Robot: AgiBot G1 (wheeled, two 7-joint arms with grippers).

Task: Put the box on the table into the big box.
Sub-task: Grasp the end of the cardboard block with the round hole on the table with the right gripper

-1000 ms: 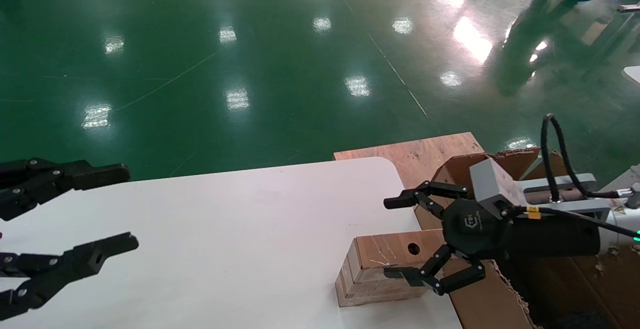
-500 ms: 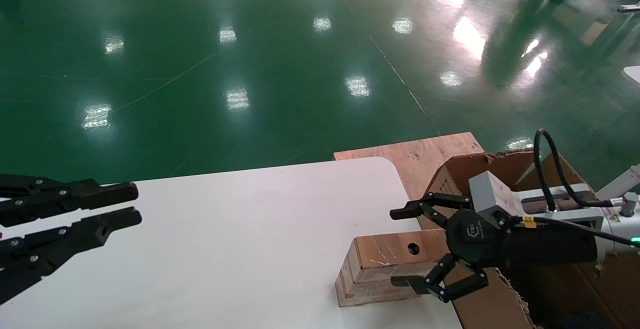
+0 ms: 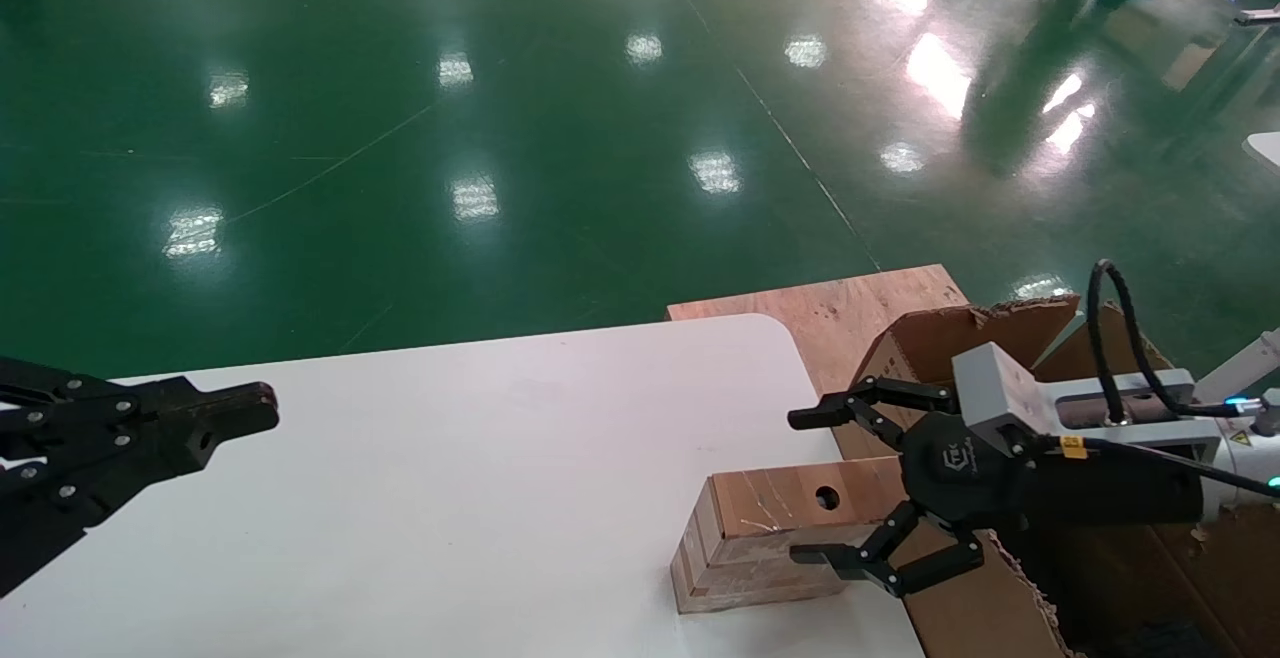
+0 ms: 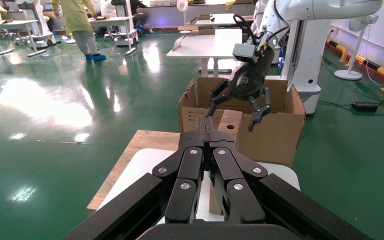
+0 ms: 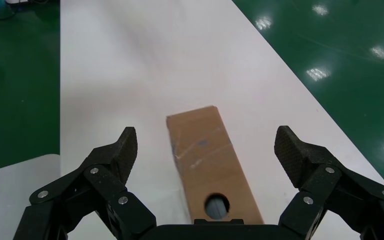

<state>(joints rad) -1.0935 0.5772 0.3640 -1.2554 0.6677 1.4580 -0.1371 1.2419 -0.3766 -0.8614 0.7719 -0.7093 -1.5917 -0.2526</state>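
The small brown box (image 3: 760, 513) with a round hole lies on the white table (image 3: 450, 498) at its right edge, against the big box (image 3: 960, 608). My right gripper (image 3: 803, 486) is open and reaches from over the big box, one finger on each side of the small box's holed end without touching it. The right wrist view shows the small box (image 5: 205, 150) between the spread fingers of that gripper (image 5: 206, 140). My left gripper (image 3: 240, 413) is shut and empty over the table's left side. It also shows in the left wrist view (image 4: 205, 125).
A bare plywood board (image 3: 830, 303) lies behind the table's rounded corner, beside the big box (image 4: 275, 135). Green floor surrounds the table. People and other tables stand far off in the left wrist view.
My left gripper's jaws have gone from wide open to shut. My right gripper has shifted slightly right and lower over the small box, still open. The small box has not moved.
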